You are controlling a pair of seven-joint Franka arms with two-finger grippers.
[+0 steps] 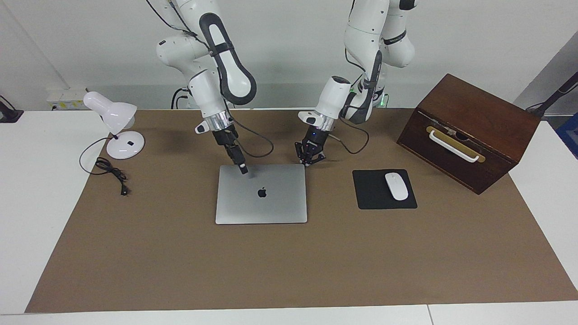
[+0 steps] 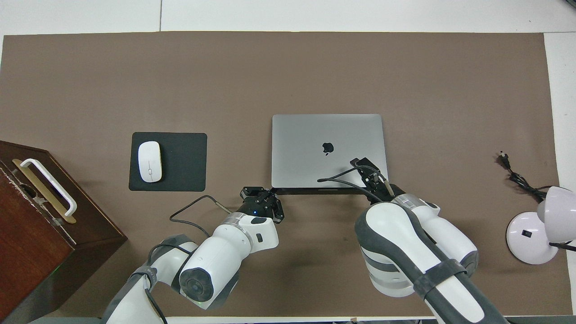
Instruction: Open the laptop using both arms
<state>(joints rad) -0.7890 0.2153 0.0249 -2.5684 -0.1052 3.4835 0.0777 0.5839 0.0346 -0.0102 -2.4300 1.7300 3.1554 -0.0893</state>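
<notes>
The silver-grey laptop lies shut on the brown mat, apple logo up; it also shows in the overhead view. My right gripper is open, with its tip above the lid near the laptop's edge nearer to the robots, toward the right arm's end; it also shows in the overhead view. My left gripper is open and low at the laptop's corner nearer to the robots, toward the left arm's end. In the overhead view it sits just off that corner. I cannot tell whether it touches the laptop.
A black mouse pad with a white mouse lies beside the laptop toward the left arm's end. A brown wooden box with a white handle stands past it. A white desk lamp and its black cord sit at the right arm's end.
</notes>
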